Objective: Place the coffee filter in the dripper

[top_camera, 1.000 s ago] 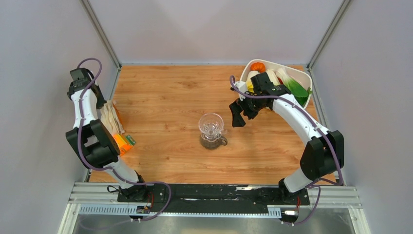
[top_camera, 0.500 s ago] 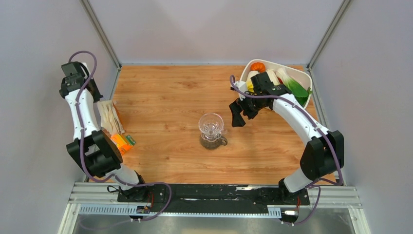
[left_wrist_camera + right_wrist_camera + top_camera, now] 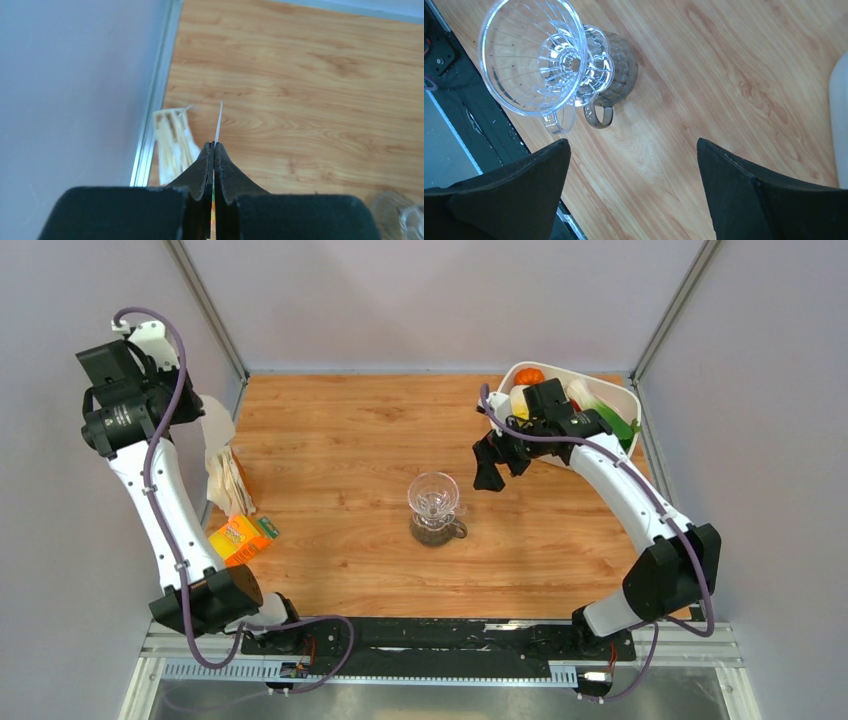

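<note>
Left claw (image 3: 214, 146) pinched shut on the coffee filter (image 3: 218, 120), thin white sheet hanging over a paper stack (image 3: 232, 488) at the left edge of the desk (image 3: 340, 430), right claw (image 3: 632, 145) spread wide near the dripper (image 3: 531, 55), dripper seated atop a glass jug (image 3: 621, 65) mid-desk

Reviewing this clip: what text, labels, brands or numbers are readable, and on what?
Orange packet: printed markings, too small and blurred to read.
Coffee filter and dripper: no text visible.
Nothing legible in any view.
</note>
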Tool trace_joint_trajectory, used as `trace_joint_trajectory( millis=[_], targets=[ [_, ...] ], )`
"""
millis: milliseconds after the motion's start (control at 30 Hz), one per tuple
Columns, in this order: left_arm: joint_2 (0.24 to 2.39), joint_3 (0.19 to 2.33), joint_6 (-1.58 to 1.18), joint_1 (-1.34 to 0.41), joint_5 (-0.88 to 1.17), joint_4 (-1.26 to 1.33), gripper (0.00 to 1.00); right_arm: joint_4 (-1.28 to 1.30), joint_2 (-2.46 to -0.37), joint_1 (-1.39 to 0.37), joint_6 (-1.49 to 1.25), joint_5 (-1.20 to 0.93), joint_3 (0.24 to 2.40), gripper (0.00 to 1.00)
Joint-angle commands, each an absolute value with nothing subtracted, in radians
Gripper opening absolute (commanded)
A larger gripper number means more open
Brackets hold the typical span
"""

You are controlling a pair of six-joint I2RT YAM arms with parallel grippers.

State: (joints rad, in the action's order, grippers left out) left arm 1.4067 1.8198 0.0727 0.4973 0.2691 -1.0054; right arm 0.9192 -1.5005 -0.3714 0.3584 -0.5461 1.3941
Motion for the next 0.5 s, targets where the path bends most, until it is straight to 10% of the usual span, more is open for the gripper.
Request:
trace_joint_trajectory(
  millis=[0, 467],
  targets=[
    [1.295, 1.907, 0.199, 0.452, 0.646, -1.085, 0.00, 0.856, -1.446, -0.366, 0.361, -0.586, 1.484, 1.00],
    [1.104, 1.666, 0.131, 0.163, 1.158, -0.883, 0.00, 0.655, -1.333, -0.371, 0.292, -0.961, 1.485, 1.00]
  ],
)
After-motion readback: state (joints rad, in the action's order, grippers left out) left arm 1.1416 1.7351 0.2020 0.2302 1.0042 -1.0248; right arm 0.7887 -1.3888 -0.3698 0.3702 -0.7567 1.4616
